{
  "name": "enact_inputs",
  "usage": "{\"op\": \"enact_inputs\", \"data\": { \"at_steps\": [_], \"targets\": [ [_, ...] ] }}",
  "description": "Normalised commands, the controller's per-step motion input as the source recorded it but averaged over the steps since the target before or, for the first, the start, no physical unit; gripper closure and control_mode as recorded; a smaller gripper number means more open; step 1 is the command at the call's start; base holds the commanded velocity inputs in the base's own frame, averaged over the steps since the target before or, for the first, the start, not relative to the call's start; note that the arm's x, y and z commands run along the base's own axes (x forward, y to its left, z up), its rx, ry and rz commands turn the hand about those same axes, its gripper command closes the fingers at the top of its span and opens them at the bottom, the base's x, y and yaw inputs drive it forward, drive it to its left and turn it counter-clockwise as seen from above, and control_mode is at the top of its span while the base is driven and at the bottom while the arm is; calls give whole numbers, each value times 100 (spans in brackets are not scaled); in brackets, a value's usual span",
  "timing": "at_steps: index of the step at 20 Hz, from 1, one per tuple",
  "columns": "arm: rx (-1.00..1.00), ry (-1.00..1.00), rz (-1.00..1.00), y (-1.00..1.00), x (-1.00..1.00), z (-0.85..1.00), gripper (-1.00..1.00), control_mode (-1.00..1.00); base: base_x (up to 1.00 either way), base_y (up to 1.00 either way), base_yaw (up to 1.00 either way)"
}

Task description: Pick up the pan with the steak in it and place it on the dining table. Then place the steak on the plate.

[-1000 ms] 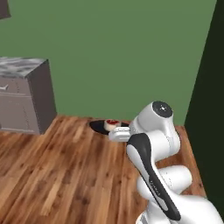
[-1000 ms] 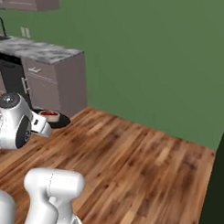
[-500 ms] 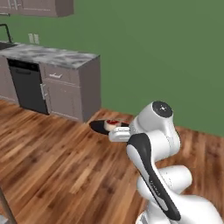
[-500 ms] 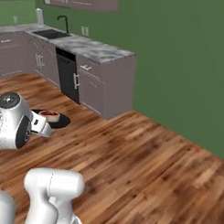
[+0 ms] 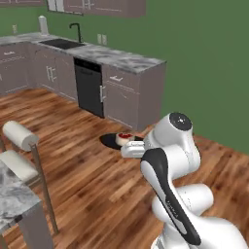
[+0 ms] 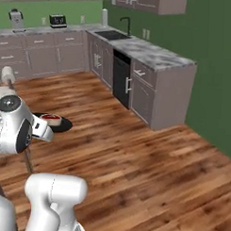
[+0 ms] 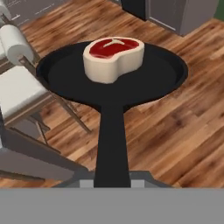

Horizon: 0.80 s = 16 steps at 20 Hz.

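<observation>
Pan carried above the floor, steak inside.
Left base view: the pan (image 5: 113, 140) sits ahead of the arm, above the wood floor (image 5: 73, 146). Right base view: the steak (image 6: 51, 118) lies in it. Hand view: the gripper (image 7: 112, 177) is clamped on the pan handle.

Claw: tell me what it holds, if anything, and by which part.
The claw holds the pan by the near end of its long handle, with the steak lying inside.
</observation>
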Motion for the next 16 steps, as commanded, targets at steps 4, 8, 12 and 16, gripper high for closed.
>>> {"op": "enact_inputs", "data": {
  "at_steps": [4, 8, 12, 16],
  "targets": [
    [0, 0, 0, 0, 0, 0, 100, 100, -3, 0, 50],
    [0, 0, 0, 0, 0, 0, 100, 100, -5, 2, 48],
    [0, 0, 0, 0, 0, 0, 100, 100, -2, 8, 43],
    [0, 0, 0, 0, 0, 0, 100, 100, -5, 0, 31]
  ]
}}
